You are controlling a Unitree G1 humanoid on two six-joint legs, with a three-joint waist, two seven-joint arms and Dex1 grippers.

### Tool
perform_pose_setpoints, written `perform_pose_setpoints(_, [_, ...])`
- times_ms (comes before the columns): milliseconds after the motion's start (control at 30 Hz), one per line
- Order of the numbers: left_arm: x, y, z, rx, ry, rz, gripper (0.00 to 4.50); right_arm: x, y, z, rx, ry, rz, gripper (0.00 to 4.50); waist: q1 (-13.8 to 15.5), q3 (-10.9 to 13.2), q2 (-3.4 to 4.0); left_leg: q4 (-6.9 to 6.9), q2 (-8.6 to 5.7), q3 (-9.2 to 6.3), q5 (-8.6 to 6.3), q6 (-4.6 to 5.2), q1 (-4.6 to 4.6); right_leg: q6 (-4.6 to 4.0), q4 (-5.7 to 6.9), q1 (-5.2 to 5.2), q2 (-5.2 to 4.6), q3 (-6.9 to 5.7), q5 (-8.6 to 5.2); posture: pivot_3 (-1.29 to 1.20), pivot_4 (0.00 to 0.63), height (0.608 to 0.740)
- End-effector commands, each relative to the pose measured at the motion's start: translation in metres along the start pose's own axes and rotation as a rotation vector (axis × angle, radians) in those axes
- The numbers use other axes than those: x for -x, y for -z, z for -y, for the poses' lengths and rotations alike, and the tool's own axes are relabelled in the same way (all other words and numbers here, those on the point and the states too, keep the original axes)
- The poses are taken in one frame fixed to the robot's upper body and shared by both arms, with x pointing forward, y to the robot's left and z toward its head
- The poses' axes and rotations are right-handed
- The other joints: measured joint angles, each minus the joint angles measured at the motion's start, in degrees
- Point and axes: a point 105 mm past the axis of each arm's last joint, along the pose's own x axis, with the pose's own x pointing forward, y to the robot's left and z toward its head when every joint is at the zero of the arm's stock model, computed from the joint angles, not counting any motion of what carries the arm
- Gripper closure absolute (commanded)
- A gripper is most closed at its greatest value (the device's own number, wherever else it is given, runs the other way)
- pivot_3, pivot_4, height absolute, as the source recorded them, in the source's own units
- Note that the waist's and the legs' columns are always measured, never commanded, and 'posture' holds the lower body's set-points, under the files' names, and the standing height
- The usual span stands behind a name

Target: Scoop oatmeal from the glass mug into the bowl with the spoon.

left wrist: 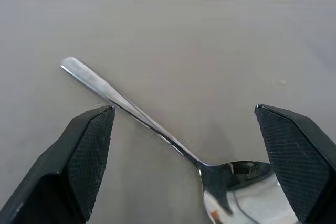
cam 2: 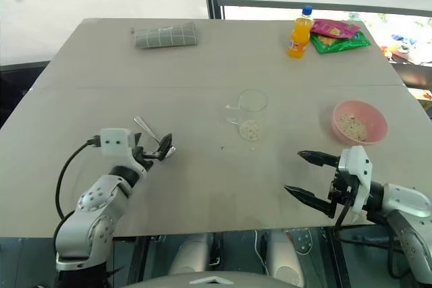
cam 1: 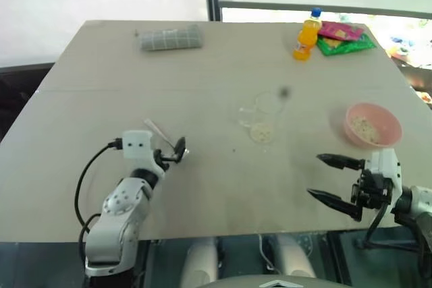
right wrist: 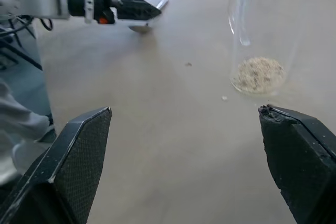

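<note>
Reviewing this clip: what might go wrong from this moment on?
The spoon lies flat on the table between the open left claw fingers; a thin handle may slip when pinched. The glass mug is nearly invisible, so the right claw could knock it, spilling the oatmeal.

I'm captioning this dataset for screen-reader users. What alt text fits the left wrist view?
A shiny silver spoon lies flat on a plain grey table, its handle running diagonally away and its bowl nearest the camera. The left gripper hangs wide open over it, one black textured finger on each side, not touching it.
</note>
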Motion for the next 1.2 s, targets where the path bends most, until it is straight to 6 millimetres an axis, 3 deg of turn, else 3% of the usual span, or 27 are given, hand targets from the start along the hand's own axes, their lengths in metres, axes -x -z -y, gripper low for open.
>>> perform_pose_setpoints(33, [-0.004, 0.001, -0.005, -0.007, -0.090, -0.055, 0.06, -0.002, -0.015, 0.002, 0.048, 0.006, 0.037, 0.00, 0.3, 0.0, -0.02, 0.01, 0.00, 0.00, 0.00, 0.00, 0.00, 0.00, 0.00, 0.00, 0.06, 0.01, 0.00, 0.00, 0.150, 0.740])
perform_pose_setpoints(233, [-0.007, 0.006, -0.004, -0.019, -0.136, -0.126, 0.06, -0.003, -0.007, 0.002, 0.044, 0.034, 0.028, 0.00, 0.5, 0.0, -0.01, 0.04, 0.00, -0.04, 0.01, 0.00, 0.04, -0.01, 0.05, 0.05, 0.07, 0.01, 0.01, 0.00, 0.150, 0.740])
perform_pose_setpoints(433, [-0.004, 0.027, 0.001, -0.026, -0.139, -0.278, 0.06, -0.004, -0.008, 0.007, 0.055, 0.063, 0.039, 0.00, 0.4, -0.1, 0.12, 0.06, -0.01, -0.03, 0.01, 0.00, 0.13, -0.01, 0.07, 0.13, 0.08, 0.04, 0.01, 0.00, 0.150, 0.740])
perform_pose_setpoints(533, [-0.001, 0.031, -0.001, -0.023, -0.143, -0.320, 0.65, -0.005, -0.008, 0.009, 0.064, 0.075, 0.043, 0.00, 0.4, -0.1, 0.18, 0.07, -0.05, -0.03, 0.02, 0.00, 0.14, -0.01, 0.08, 0.14, 0.08, 0.05, 0.01, 0.00, 0.150, 0.740])
perform_pose_setpoints(833, [0.007, 0.051, -0.014, 0.079, -0.230, -0.440, 4.45, -0.010, -0.006, 0.013, 0.075, 0.088, 0.045, 0.00, 0.2, -0.6, 0.77, 0.07, -0.08, -0.01, 0.02, 0.00, 0.24, -0.01, 0.12, 0.17, 0.24, 0.18, 0.02, 0.00, 0.150, 0.740])
perform_pose_setpoints(1000, [0.007, 0.049, -0.017, 0.102, -0.239, -0.406, 4.45, -0.011, -0.006, 0.016, 0.081, 0.095, 0.047, 0.00, 0.1, -0.9, 0.95, 0.07, -0.09, 0.02, 0.02, 0.00, 0.31, -0.02, 0.16, 0.19, 0.29, 0.28, 0.02, 0.00, 0.150, 0.740])
perform_pose_setpoints(1200, [-0.003, 0.009, -0.011, 0.124, -0.094, -0.119, 4.45, -0.014, -0.007, 0.018, 0.078, 0.096, 0.054, 0.00, 0.2, -0.9, 0.92, 0.07, -0.08, 0.01, 0.02, 0.00, 0.33, -0.04, 0.18, 0.19, 0.31, 0.29, 0.03, 0.00, 0.150, 0.740])
